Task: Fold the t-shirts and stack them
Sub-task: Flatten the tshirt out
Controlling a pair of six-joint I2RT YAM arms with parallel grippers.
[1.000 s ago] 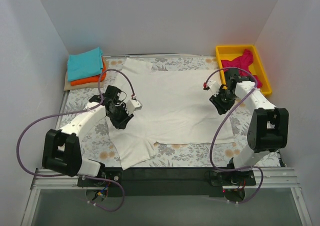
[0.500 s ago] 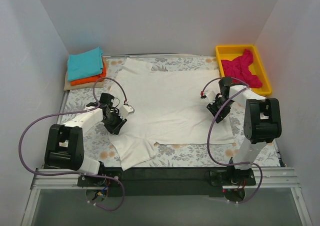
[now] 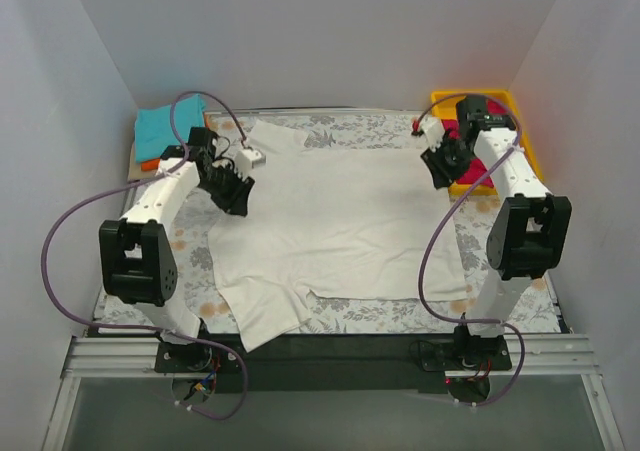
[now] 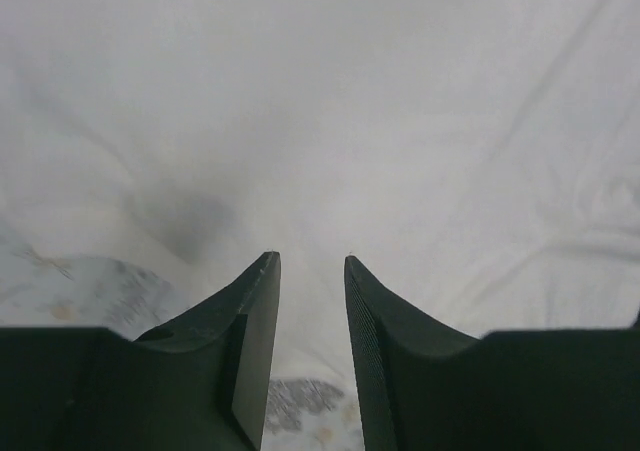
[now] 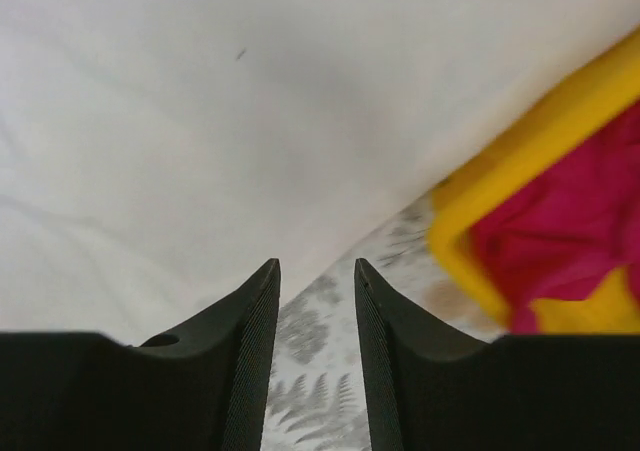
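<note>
Step in hand, by the look of it: taking hold of the far edge of the cream-white shirt (image 3: pixel 340 211), spread flat across the middle of the top view, for a first fold.

Left gripper (image 3: pixel 236 201) well above the cloth near the upper-left sleeve, jaws a narrow slot apart, nothing between them. Right gripper (image 3: pixel 441 172) at the upper-right corner of the shirt, just beside the yellow bin (image 3: pixel 527 146), likewise slightly parted and empty.

To do it well:
- Bring each pair of fingertips down on the very edge of the shirt, not the flat middle.
- Open a little wider before closing, then pinch through both layers.
- Pinch shirt only, never the patterned table cloth (image 3: pixel 400 314) beneath.
- Lift both sides together and level, to keep the fold line straight.
- On the right, keep clear of the bin wall and of the pink shirt (image 5: pixel 560 221) bunched inside.

Shirt: thin, soft, matte knit, limp, with shallow creases fanning across the surface. Likely to sag and slip if gripped too shallowly. Near sleeve skewed out toward the lower left of the top view.

Bin: hard, smooth plastic, rectangular, with a raised rim.

Finger pads: black, finely ribbed, good for gripping cloth.

Upper left corner: teal shirt (image 3: pixel 160 126) folded square atop the orange shirt (image 3: pixel 150 161).
</note>
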